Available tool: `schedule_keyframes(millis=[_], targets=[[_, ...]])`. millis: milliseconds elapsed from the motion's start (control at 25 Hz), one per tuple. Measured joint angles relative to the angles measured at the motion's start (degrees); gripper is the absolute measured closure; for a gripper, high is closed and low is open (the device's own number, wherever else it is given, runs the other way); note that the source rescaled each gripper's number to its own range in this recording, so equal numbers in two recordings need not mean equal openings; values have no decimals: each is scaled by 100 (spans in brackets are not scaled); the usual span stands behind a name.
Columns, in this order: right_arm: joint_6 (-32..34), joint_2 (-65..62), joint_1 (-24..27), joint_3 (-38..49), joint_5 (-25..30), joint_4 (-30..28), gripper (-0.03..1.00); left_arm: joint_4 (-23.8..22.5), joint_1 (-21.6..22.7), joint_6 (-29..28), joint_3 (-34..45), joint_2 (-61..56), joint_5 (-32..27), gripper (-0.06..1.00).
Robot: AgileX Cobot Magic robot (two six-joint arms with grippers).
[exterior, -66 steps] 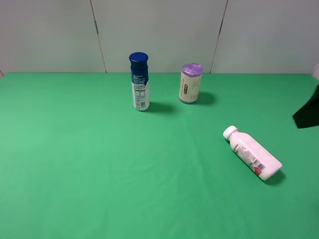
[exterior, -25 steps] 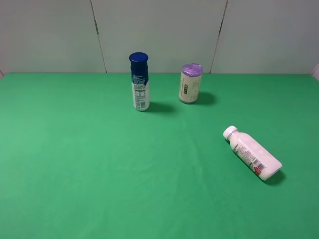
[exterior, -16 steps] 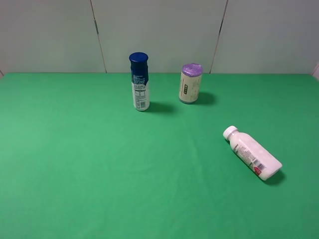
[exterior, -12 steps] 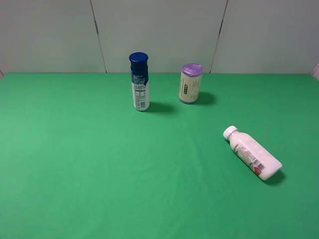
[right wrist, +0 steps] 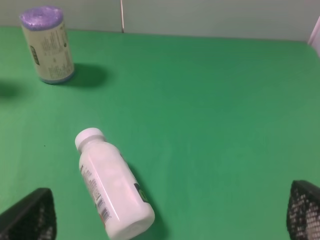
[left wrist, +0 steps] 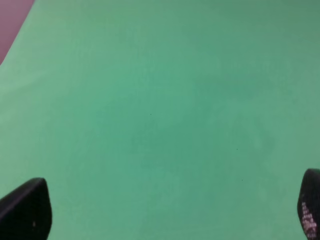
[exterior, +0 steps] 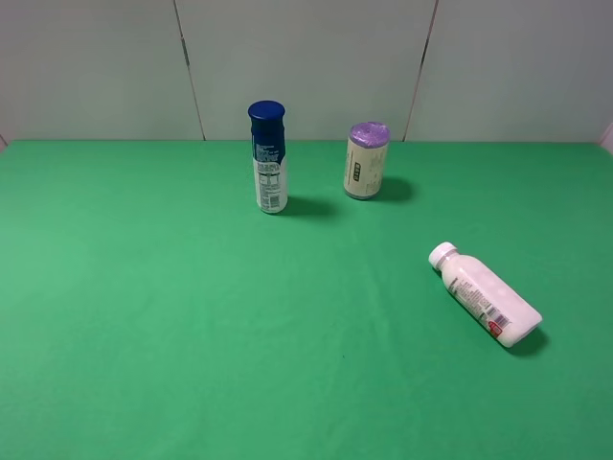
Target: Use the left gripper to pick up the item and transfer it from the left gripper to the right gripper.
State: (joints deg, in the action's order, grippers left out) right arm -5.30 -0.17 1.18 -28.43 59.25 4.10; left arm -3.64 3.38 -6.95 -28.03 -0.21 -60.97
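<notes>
From the high camera, a green table (exterior: 172, 326) runs back to a pale panelled wall (exterior: 306, 57). The item (exterior: 485, 294) lies on its side at the right, nearer than the other two containers, its white cap pointing far-left and its base near-right, the label with a red patch facing up. A blue-capped bottle (exterior: 268, 157) stands upright far back near the middle, and a purple-lidded can (exterior: 366, 160) stands upright just to its right, the two apart. Neither arm shows here.

In the left wrist view, the left gripper (left wrist: 165, 210) hangs over bare green cloth; only the two black fingertips (left wrist: 27, 209) show, at opposite edges of the picture, spread wide with nothing between them.

In the right wrist view, the right gripper (right wrist: 170, 212) also has its fingertips (right wrist: 31, 216) spread wide. The item (right wrist: 112, 184) lies on the cloth between them, touching neither. The can (right wrist: 48, 44) stands farther off, well apart from the item.
</notes>
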Motion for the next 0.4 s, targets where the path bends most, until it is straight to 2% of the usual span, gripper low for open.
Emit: schedule_keyframes(millis=[400], targets=[[0,0,0,0,0,0,-3,0,0,0,0,0,0,-3]])
